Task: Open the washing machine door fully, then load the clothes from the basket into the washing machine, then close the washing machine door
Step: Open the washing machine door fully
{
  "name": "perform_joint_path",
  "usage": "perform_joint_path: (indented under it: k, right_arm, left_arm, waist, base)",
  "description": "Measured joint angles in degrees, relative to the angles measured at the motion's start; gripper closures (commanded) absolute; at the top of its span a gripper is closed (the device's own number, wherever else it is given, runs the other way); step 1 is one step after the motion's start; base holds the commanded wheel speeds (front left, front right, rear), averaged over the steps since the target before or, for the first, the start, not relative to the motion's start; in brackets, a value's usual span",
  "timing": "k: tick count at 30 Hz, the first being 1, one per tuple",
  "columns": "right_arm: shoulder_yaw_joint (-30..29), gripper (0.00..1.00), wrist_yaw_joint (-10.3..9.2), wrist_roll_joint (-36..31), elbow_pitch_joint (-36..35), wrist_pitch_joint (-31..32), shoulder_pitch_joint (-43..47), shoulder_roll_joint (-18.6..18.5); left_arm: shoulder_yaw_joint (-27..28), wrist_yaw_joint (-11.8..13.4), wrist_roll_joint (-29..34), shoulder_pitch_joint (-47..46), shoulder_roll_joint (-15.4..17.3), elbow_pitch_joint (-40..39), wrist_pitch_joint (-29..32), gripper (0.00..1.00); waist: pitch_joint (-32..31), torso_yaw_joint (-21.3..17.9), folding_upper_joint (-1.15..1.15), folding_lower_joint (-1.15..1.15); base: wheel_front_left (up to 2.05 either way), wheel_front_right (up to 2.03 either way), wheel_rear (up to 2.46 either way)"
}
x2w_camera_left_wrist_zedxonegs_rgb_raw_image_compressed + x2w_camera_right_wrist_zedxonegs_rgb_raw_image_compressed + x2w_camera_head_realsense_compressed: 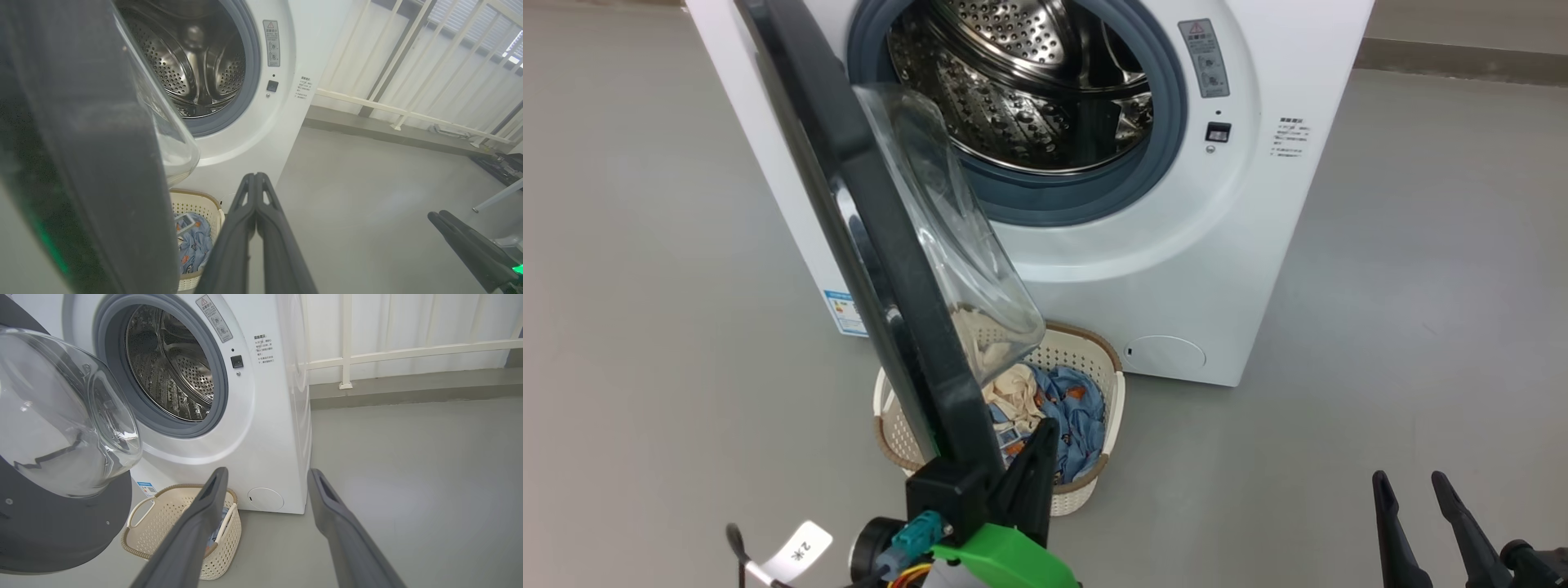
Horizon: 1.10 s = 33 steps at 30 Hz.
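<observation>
The white washing machine [1176, 269] stands with its steel drum [1021, 90] exposed. Its door [882, 269] is swung out toward me, black rim edge-on, glass bowl [947, 229] facing the drum. The cream basket [1094, 359] sits on the floor under the door, holding blue printed and cream clothes [1062, 408]. My left gripper [1044, 429] is shut and empty, fingers pressed together right beside the rim's inner edge, over the basket. In the left wrist view the shut left gripper [255, 176] points past the door [81, 143] toward the machine. My right gripper [1417, 486] hangs open at lower right, clear of everything.
Grey floor [1405, 286] lies open to the machine's right and left. A white railing [408, 110] and a low kerb run behind the machine on the right. The right wrist view has the basket [163, 522] ahead of the open right gripper [266, 473].
</observation>
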Motion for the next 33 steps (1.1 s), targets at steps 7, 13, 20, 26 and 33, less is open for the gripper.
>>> perform_joint_path:
  k: [7, 13, 20, 26, 33]
  right_arm:
    - [0.5, 0.0, 0.0, 0.0, 0.1, 0.0, 0.0, -0.4]
    - [0.6, 0.0, 0.0, 0.0, 0.2, 0.0, 0.0, -0.7]
    - [0.6, 0.0, 0.0, 0.0, 0.3, 0.0, 0.0, -0.8]
    - [0.5, 0.0, 0.0, 0.0, 0.3, 0.0, -0.1, -0.8]
    - [0.6, 0.0, 0.0, 0.1, 0.4, 0.0, -0.2, -0.8]
  left_arm:
    - [1.4, 0.4, -1.2, 0.3, -0.1, 3.6, -1.9, 1.0]
    - [1.4, 0.6, -2.5, 0.3, -0.8, 6.0, -3.4, 1.0]
    - [1.0, 1.4, -3.7, 0.0, -1.2, 8.0, -4.9, 1.0]
    - [0.4, 2.4, -3.8, -0.7, -1.5, 8.9, -5.7, 1.0]
    - [-0.1, 3.0, -3.8, -0.9, -2.0, 9.4, -6.5, 1.0]
  waist:
    - [0.2, 1.4, 0.0, 0.0]
    - [0.6, 2.0, 0.0, 0.0]
    - [1.3, 3.0, -0.01, -0.01]
    - [1.8, 4.5, 0.0, 0.0]
    - [2.0, 6.7, 0.0, 0.0]
  base:
    - [0.0, 0.0, 0.0]
    - [0.0, 0.0, 0.0]
    - [0.0, 0.0, 0.0]
    - [0.0, 0.0, 0.0]
    - [0.0, 0.0, 0.0]
